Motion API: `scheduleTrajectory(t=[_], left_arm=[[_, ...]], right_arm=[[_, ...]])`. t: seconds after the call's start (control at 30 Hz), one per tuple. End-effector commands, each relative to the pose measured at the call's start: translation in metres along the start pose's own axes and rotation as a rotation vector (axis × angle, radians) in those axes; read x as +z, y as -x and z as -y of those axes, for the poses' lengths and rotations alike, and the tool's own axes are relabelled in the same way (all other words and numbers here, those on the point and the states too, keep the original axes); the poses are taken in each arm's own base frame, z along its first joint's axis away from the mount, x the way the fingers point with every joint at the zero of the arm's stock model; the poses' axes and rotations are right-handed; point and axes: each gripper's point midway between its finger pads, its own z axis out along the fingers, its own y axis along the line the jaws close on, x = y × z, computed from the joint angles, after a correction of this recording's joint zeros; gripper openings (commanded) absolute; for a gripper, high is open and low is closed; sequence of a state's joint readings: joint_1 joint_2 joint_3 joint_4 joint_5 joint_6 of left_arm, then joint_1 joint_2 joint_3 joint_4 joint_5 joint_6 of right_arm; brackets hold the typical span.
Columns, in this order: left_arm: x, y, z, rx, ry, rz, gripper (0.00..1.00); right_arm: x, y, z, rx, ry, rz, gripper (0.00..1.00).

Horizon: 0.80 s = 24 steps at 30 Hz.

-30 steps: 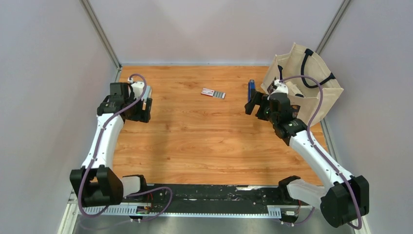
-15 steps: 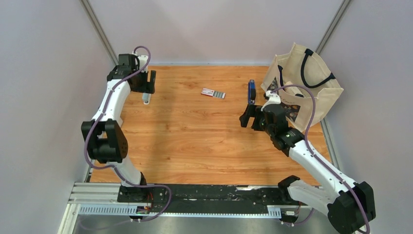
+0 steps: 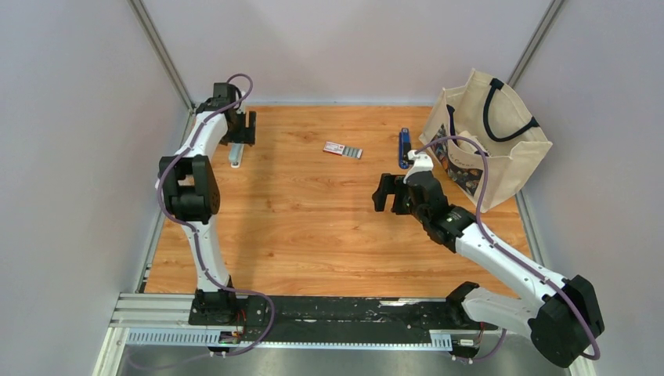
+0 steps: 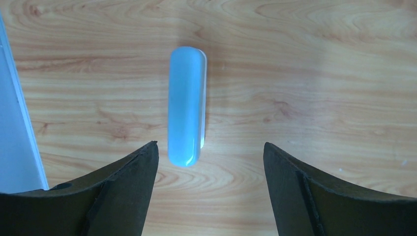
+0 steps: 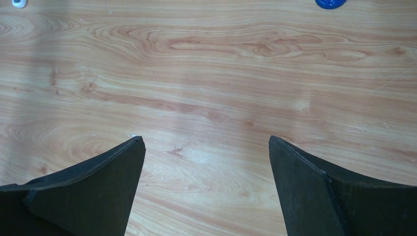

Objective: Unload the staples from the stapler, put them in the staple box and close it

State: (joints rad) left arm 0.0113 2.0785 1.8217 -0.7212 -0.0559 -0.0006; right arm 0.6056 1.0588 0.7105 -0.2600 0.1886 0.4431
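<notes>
The dark-blue stapler [image 3: 404,147] lies on the wooden table at the back right, beside the tote bag. Only its blue end [image 5: 330,3] shows at the top edge of the right wrist view. The silver-grey staples [image 3: 354,153] lie at the back centre, against a small pink-and-white box [image 3: 335,147]. My right gripper [image 3: 384,193] [image 5: 206,140] is open and empty over bare wood, in front and to the left of the stapler. My left gripper [image 3: 241,135] [image 4: 210,147] is open and empty at the back left, far from both.
A light-blue capsule-shaped bar [image 3: 235,154] [image 4: 187,105] lies on the table just ahead of the left fingertips. A beige tote bag [image 3: 489,141] with black handles stands at the back right. The enclosure's pale wall [image 4: 12,123] runs close on the left.
My left arm has swung down and back into the far left corner, over the light-blue bar. My right gripper has moved left and nearer, away from the stapler. Stapler and staples have not moved.
</notes>
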Motion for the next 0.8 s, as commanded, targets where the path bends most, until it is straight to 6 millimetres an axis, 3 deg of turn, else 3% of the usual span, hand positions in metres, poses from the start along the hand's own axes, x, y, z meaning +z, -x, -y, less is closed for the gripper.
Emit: scheduleTrajectory(t=[0.0,0.27,0.53,0.77], left_arm=[[0.013,0.001,-0.019,-0.131,0.059,-0.021,0.84],[0.032,-0.020,-0.016,-0.112,0.035,-0.097,0.70],[0.041,-0.019,-0.017,-0.091,0.049,-0.077,0.55],[0.048,-0.030,-0.024,-0.050,0.085,-0.100,0.47]], right_arm=[[-0.002,0.023,-0.012,0.007,0.033,0.095,1.00],[-0.004,0.016,-0.004,0.008,0.014,0.097,1.00],[-0.004,0.015,-0.006,0.018,0.032,0.105,0.98],[-0.003,0.012,-0.005,0.009,0.029,0.099,0.96]])
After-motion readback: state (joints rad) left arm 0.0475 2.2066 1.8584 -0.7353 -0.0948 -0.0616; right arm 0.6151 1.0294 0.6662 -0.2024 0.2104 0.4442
